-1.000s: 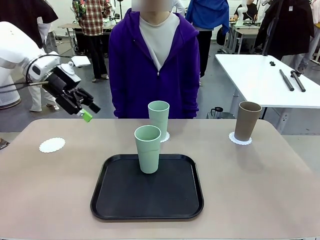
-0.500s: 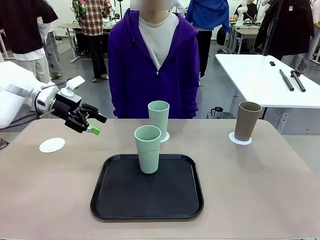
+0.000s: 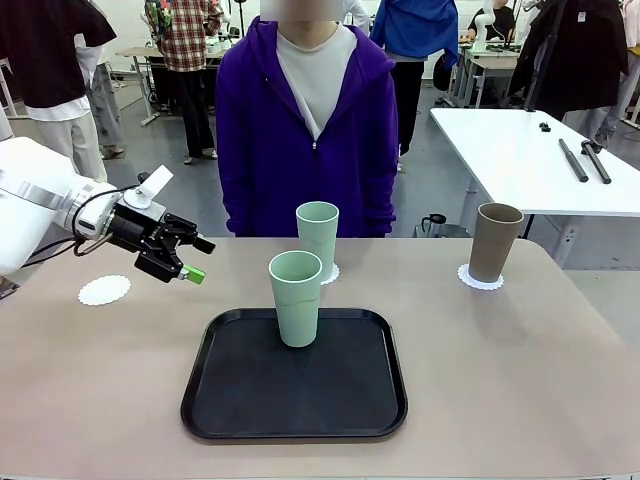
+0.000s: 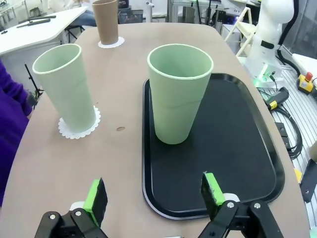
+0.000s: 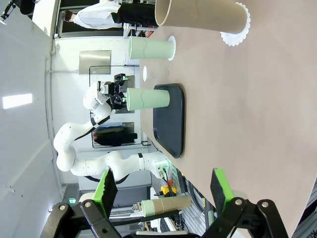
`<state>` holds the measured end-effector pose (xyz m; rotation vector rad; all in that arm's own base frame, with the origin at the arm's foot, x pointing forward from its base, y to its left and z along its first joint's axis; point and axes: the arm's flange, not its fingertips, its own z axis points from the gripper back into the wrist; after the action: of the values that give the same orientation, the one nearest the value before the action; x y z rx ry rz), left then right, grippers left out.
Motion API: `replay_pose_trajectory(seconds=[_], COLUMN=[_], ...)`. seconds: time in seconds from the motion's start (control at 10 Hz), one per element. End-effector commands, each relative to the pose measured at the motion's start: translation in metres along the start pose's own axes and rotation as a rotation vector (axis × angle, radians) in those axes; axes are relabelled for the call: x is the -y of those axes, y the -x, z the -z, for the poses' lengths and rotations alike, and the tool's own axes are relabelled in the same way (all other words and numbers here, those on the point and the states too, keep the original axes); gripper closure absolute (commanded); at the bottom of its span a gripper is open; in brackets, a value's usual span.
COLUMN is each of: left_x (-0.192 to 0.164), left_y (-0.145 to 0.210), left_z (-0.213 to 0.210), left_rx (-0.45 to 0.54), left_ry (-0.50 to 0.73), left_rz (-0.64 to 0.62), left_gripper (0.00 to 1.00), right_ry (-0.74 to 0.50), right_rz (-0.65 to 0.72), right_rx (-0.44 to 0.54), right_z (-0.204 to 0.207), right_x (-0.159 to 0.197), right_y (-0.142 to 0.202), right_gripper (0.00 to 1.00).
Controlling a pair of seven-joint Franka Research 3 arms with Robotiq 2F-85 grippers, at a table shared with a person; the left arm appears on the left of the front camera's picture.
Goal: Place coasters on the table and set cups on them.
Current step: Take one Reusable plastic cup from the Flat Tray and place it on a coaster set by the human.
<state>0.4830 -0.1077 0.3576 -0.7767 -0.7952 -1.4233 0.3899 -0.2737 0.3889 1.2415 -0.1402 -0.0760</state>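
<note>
The left gripper stands wide open with nothing between its green pads, hovering clear of the table at its left side. The fingers lie almost level and point right and slightly down. Behind them the wrist runs back level into the white left arm, which comes in low from the left edge over the table's far left corner. Just behind and below the gripper lies the bare coaster, flat on the table. Ahead of the fingers, and apart from them, the near green cup stands upright on the black tray, by the middle of its far rim. In the left wrist view this cup sits ahead of the gap between the fingers. Beyond the tray the far green cup stands upright on the middle coaster, in front of a person in a purple jacket. The brown cup stands on the right coaster near the table's far right corner. The right gripper is also wide open and empty, its view rolled sideways, with the brown cup well ahead of it.
</note>
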Motion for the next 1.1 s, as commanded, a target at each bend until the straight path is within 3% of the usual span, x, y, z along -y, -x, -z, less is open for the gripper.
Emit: replay_pose_trajectory(seconds=[0.0, 0.2, 0.4, 0.7, 1.0], left_x=[-0.003, 0.001, 0.009, 0.006, 0.009], left_y=[0.003, 0.002, 0.015, 0.042, 0.056], left_z=[0.001, 0.002, 0.007, 0.02, 0.04], left_rx=[0.024, 0.009, 0.198, 0.253, 0.416], left_ry=[0.036, 0.015, 0.103, 0.155, 0.234], left_rz=[-0.004, -0.005, -0.019, 0.005, -0.002], left_gripper=[0.0, 0.0, 0.0, 0.0, 0.0], right_ry=[-0.005, -0.005, -0.005, -0.005, -0.005], right_rz=[-0.003, -0.003, -0.003, -0.003, -0.003], right_rx=[-0.007, -0.007, -0.007, -0.007, -0.007], right_z=[-0.001, -0.001, -0.001, -0.001, -0.001], right_x=[-0.001, -0.001, -0.001, -0.001, -0.001], right_y=[-0.001, -0.001, -0.001, -0.001, -0.001], right_gripper=[0.0, 0.0, 0.0, 0.0, 0.0])
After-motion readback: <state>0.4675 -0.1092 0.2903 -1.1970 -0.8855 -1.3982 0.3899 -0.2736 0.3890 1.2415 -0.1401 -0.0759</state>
